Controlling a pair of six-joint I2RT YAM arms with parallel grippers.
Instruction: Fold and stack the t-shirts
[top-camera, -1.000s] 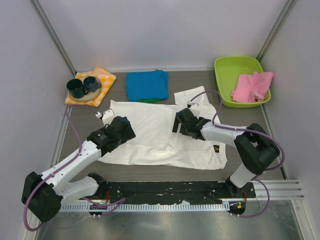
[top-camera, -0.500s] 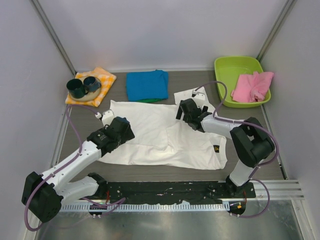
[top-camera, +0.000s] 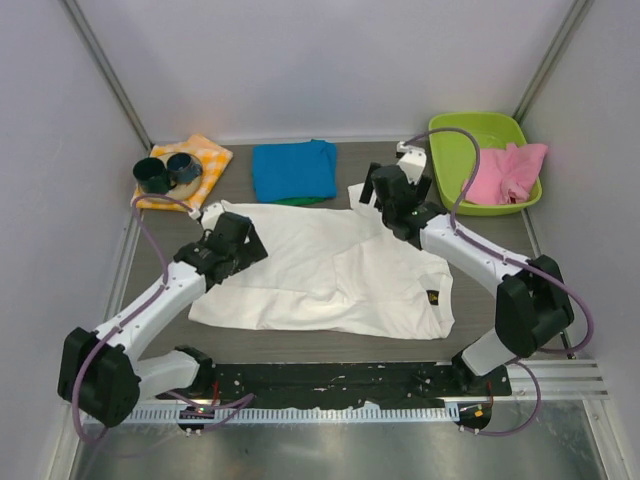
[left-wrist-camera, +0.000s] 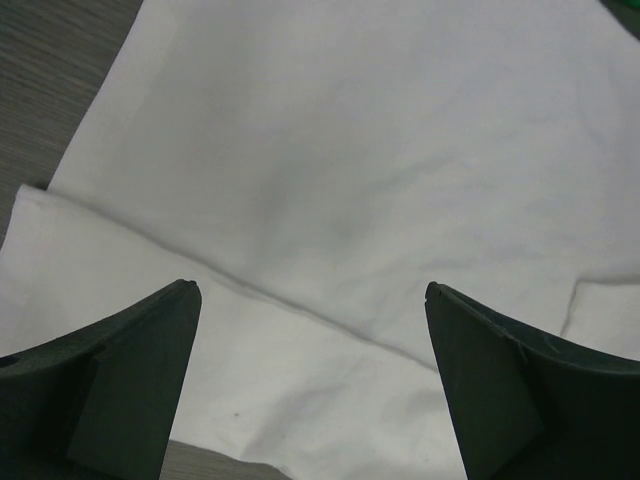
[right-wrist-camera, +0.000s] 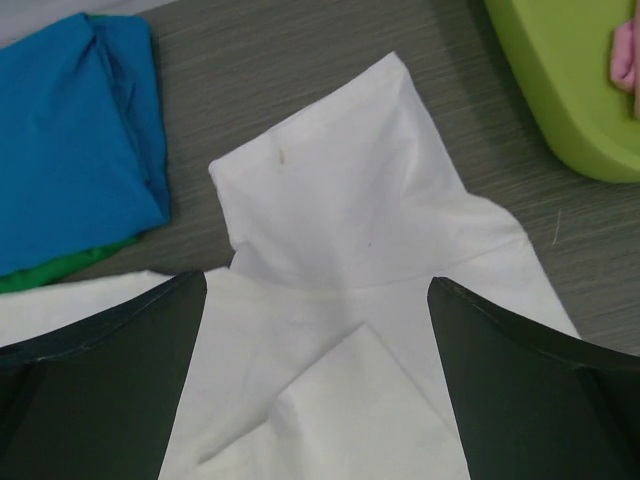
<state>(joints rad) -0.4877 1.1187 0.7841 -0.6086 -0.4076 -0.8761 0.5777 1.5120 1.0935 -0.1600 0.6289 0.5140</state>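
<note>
Both pairs of jaws are spread wide and nothing is held between them. The left jaws are placed well above the left part of the white t-shirt (top-camera: 330, 275), where a folded edge is seen in the left wrist view; the cloth is not touched. The right jaws are placed over the far right sleeve (right-wrist-camera: 340, 200), which is laid flat on the bench (top-camera: 300, 345), and no contact with it is seen.

The white t-shirt is spread on the middle of the bench with some parts already turned in, so its folding is judged to be in hand and only partly done. Behind it, at the far side, a blue t-shirt (top-camera: 293, 170) is laid folded on a green t-shirt (right-wrist-camera: 60, 268); this is taken as the stack.

For the next move, it is judged that both jaws must be lowered onto the cloth and closed on its edges, the sleeve on the right and the side on the left, so that these can be turned inward. The sleeve is thin and flat, so a low, careful pinch is called for
</note>
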